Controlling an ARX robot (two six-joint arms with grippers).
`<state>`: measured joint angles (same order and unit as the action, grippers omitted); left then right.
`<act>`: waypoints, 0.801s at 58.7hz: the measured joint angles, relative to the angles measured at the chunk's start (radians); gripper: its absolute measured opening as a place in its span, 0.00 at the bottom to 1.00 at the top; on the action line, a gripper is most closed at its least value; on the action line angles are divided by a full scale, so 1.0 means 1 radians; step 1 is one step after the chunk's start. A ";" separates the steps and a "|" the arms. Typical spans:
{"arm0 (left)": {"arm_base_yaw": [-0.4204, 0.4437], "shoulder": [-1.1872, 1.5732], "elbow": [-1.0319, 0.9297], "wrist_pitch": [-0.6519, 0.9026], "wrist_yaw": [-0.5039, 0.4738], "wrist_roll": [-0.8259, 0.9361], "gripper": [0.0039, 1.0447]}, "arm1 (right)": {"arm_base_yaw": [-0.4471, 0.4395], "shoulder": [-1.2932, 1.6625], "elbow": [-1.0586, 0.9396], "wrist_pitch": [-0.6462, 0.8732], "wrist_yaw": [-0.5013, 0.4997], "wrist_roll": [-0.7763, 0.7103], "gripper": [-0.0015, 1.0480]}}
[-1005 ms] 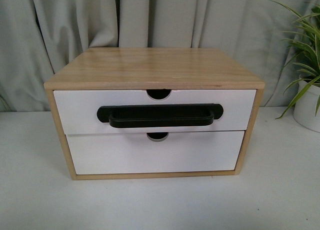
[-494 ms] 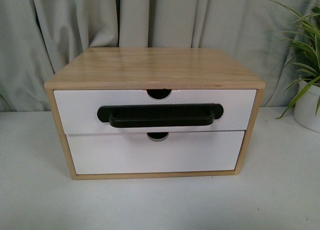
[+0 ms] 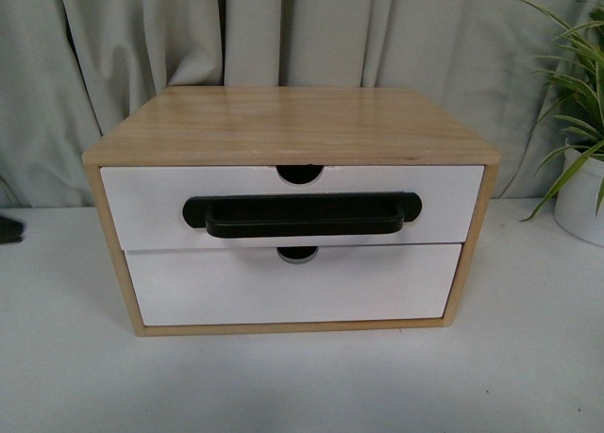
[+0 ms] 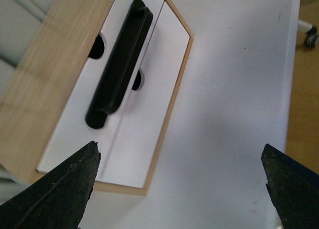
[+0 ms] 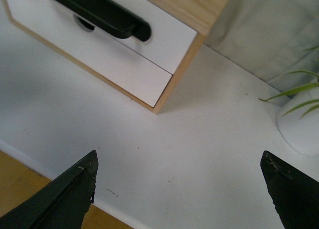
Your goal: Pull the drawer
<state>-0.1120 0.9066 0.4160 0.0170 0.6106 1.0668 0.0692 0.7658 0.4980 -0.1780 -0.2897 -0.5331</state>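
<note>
The drawer (image 3: 142,207) is the upper one in a small wooden cabinet (image 3: 293,122). It has a white front, a long black bar handle (image 3: 302,216) and a half-round notch (image 3: 300,174), and it sits shut, flush with the frame. In the left wrist view the handle (image 4: 119,69) lies ahead of my left gripper (image 4: 179,149), which is open over the white table with nothing between its fingers. My right gripper (image 5: 178,156) is also open and empty, set back from the cabinet's corner, with the handle (image 5: 99,12) farther off. A dark tip (image 3: 8,228) shows at the front view's left edge.
Below is a plain white drawer (image 3: 293,287) without a handle. A plant in a white pot (image 3: 580,202) stands at the right, close to the cabinet. A grey curtain (image 3: 142,37) hangs behind. The table's edge (image 5: 60,181) and wooden floor show in the right wrist view.
A dark tip has come into the front view at the left edge, beside the cabinet. The cabinet and both drawers have not moved.
</note>
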 joint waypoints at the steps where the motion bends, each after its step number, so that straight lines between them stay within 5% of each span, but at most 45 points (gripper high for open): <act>1: -0.011 0.041 0.042 -0.014 -0.003 0.066 0.94 | 0.006 0.030 0.026 -0.023 -0.010 -0.027 0.91; 13: -0.094 0.346 0.338 -0.141 -0.043 0.350 0.94 | 0.036 0.216 0.209 -0.159 -0.103 -0.233 0.91; 47: -0.111 0.707 0.733 -0.459 -0.192 0.459 0.94 | 0.124 0.560 0.488 -0.333 -0.101 -0.507 0.91</act>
<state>-0.2234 1.6135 1.1488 -0.4416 0.4191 1.5257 0.1928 1.3254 0.9859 -0.5106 -0.3912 -1.0397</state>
